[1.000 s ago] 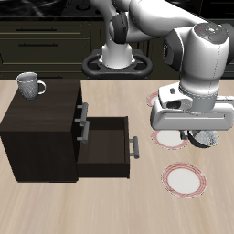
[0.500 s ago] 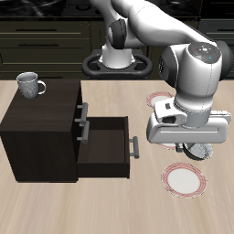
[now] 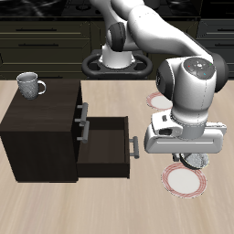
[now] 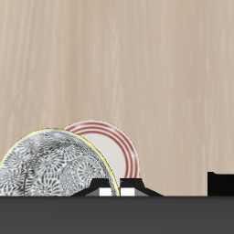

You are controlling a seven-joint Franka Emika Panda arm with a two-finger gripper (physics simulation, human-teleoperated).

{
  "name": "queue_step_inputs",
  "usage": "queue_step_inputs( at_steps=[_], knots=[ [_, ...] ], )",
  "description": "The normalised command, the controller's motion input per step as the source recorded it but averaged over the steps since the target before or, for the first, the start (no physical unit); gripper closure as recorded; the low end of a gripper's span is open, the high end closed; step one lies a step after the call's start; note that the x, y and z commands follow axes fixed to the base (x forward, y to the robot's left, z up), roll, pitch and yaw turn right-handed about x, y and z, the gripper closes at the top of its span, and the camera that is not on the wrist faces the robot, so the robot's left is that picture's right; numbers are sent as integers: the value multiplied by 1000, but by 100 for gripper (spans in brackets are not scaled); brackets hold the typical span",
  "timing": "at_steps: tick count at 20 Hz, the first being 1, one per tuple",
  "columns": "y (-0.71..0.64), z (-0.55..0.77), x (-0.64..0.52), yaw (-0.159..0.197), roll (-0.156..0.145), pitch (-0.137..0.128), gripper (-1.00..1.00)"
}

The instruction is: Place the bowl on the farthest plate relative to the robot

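My gripper (image 3: 194, 162) is shut on the rim of the small speckled bowl (image 3: 197, 164) and holds it above the table, just behind the plate (image 3: 185, 180) nearest the table's front edge. In the wrist view the bowl (image 4: 53, 165) hangs at my fingertips (image 4: 102, 191), with a red-rimmed plate (image 4: 113, 146) on the table below and beside it. Another plate (image 3: 161, 101) shows partly behind the arm, farther back. The third plate is hidden under the gripper.
A dark cabinet (image 3: 41, 128) stands on the table with its bottom drawer (image 3: 105, 146) pulled open toward the plates. A grey handled mug (image 3: 30, 84) stands on top of the cabinet. The robot's base (image 3: 114, 62) is at the table's back.
The arm has carried the bowl toward the table's front edge, from above the middle plate to just behind the front plate, and has come lower.
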Motion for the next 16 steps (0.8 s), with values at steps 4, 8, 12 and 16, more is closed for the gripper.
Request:
queue_step_inputs(
  at_steps=[4,8,12,16],
  knots=[
    [6,-232,5,-9,-1,39,100],
    [-53,-209,37,12,-17,34,100],
    [-19,-324,44,15,-10,53,100],
    [61,-190,-40,19,4,19,100]
  ],
)
